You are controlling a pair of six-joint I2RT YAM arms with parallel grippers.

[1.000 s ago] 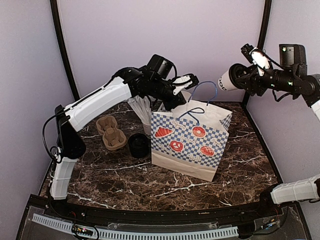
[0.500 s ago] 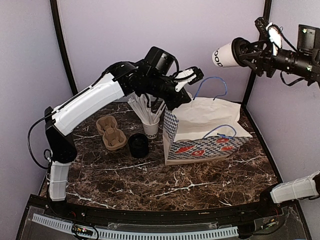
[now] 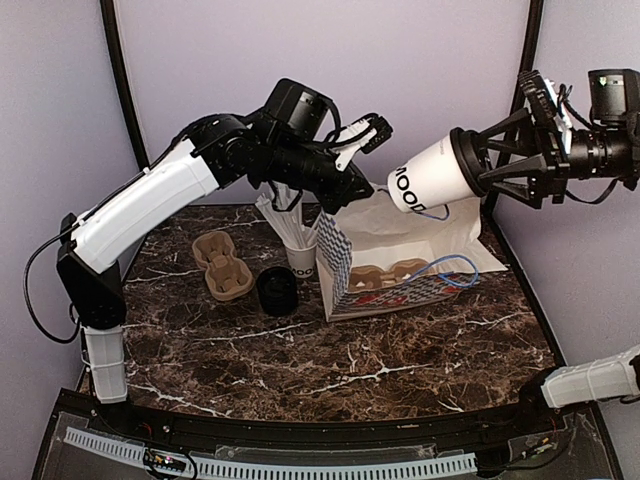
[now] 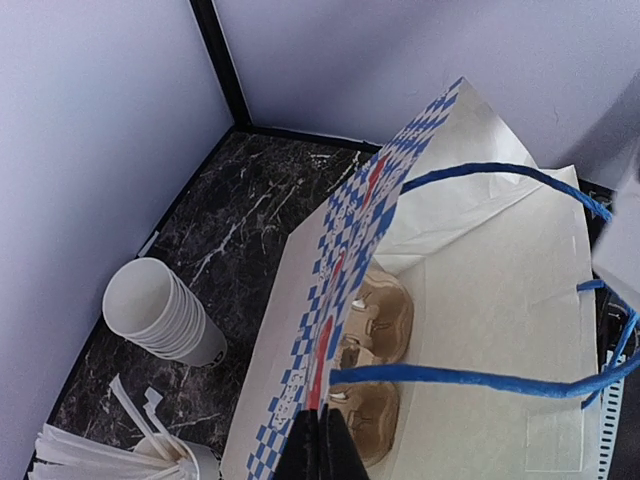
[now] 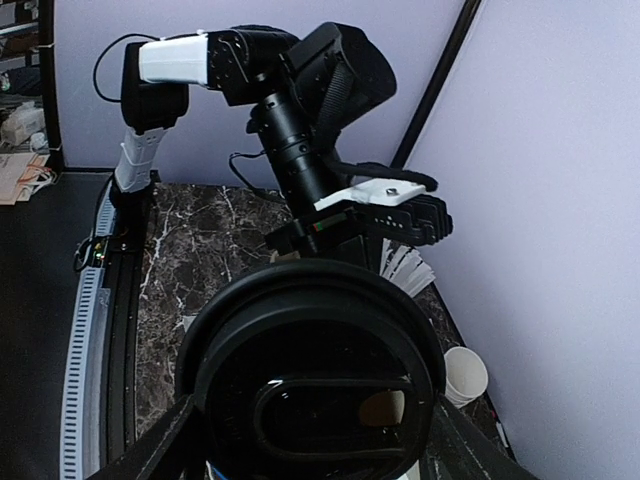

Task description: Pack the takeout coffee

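Note:
The takeout coffee (image 3: 428, 180), a white cup with dark lettering and a black lid (image 5: 310, 380), hangs on its side in the air above the mouth of the paper bag. My right gripper (image 3: 478, 165) is shut on it at the lid end, with a finger (image 5: 165, 450) on each side of the lid. The blue-checked paper bag (image 3: 395, 292) leans forward with its mouth pulled wide. My left gripper (image 4: 322, 440) is shut on the bag's back rim (image 4: 345, 260), where the blue handle (image 4: 470, 378) starts. A brown cup carrier (image 4: 385, 330) lies inside the bag.
A second brown carrier (image 3: 225, 265) and a black round lid (image 3: 277, 290) lie on the marble left of the bag. A cup of white straws (image 3: 300, 250) stands just behind the bag's left corner. A stack of white cups (image 4: 160, 312) stands by the back wall.
My left gripper closed on the bag's rim and lifted it; the bag tipped forward and its mouth opened. The right arm swung the cup up, then down and left, over the bag.

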